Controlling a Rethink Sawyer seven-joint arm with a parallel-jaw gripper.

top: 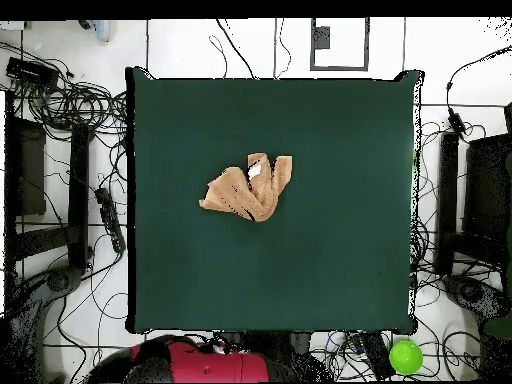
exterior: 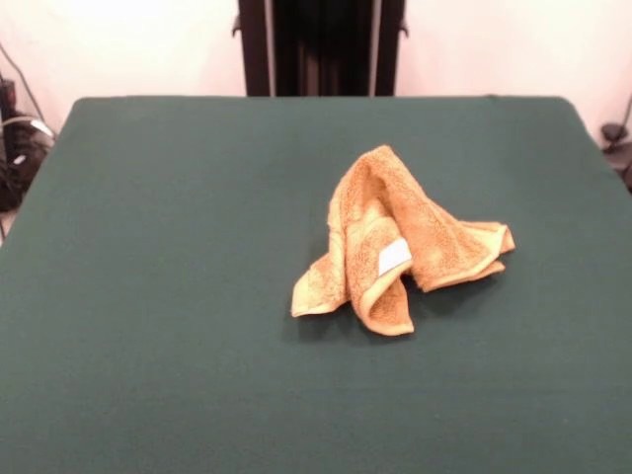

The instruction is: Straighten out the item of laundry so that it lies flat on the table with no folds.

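The orange-tan terry towel (exterior: pixel 393 242) lies crumpled in a heap on the dark green table (exterior: pixel 158 296), a little right of centre in the front view. It is folded over itself with a raised peak, and its small white tag (exterior: pixel 394 257) faces the camera. In the overhead view the towel (top: pixel 248 188) sits near the table's (top: pixel 330 250) middle, slightly toward the far side from the robot's base. The gripper shows in neither view.
The robot's black pedestal (exterior: pixel 321 47) stands at the table's far edge in the front view. Its red base (top: pixel 205 362) shows at the bottom of the overhead view. Cables and equipment lie on the floor around the table, and a green ball (top: pixel 405 356) lies near the base.
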